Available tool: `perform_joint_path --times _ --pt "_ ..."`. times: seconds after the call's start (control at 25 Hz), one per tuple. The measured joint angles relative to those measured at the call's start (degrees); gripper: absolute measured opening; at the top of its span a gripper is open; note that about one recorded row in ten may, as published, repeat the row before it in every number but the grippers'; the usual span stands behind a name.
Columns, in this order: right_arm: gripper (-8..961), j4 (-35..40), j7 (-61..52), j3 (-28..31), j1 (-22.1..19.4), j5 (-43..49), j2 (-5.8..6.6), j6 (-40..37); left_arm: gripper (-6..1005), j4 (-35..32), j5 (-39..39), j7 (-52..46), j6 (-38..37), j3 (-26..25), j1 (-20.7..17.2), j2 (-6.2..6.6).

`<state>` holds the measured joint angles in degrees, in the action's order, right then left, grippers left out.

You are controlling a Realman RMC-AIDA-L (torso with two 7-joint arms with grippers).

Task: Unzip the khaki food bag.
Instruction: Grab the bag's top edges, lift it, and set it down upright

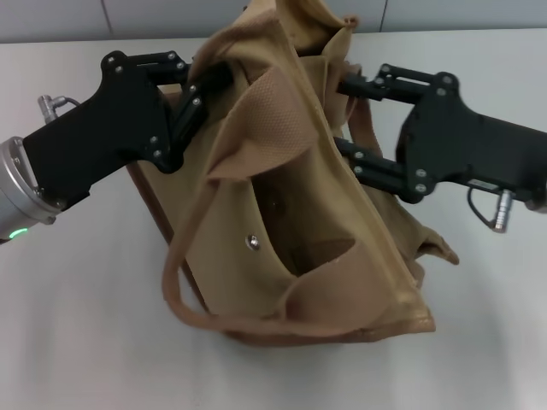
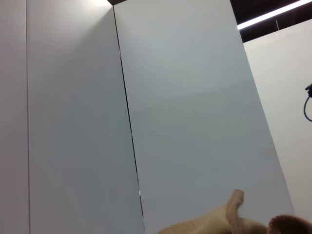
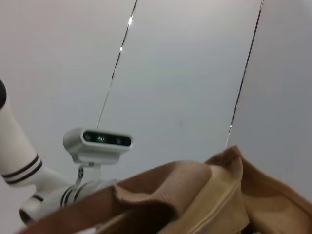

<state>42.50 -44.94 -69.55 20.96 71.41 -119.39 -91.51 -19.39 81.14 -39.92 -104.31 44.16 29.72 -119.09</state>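
Observation:
The khaki food bag [image 1: 299, 213] stands tilted in the middle of the white table in the head view, its top crumpled. Its front pocket with a metal snap [image 1: 252, 242] faces me, and one webbing handle [image 1: 175, 286] hangs down at the left. My left gripper [image 1: 214, 81] reaches in from the left, its fingers closed together on the bag's top edge. My right gripper [image 1: 342, 115] reaches in from the right with its fingers partly open and the lower one's tip hidden behind the fabric. The zipper pull is hidden. Khaki fabric also shows in the left wrist view [image 2: 219, 224] and the right wrist view [image 3: 195, 195].
The white table [image 1: 85, 342] runs around the bag on all sides. A grey wall stands behind it. The right wrist view shows my left wrist camera [image 3: 100, 141] above the fabric.

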Motion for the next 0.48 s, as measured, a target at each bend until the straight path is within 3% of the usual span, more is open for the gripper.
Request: perform_joint_path --times 0.48 --pt "568 1.47 0.84 -3.46 1.18 0.44 -0.19 5.14 78 0.19 -0.03 -0.2 0.0 0.71 0.28 0.0"
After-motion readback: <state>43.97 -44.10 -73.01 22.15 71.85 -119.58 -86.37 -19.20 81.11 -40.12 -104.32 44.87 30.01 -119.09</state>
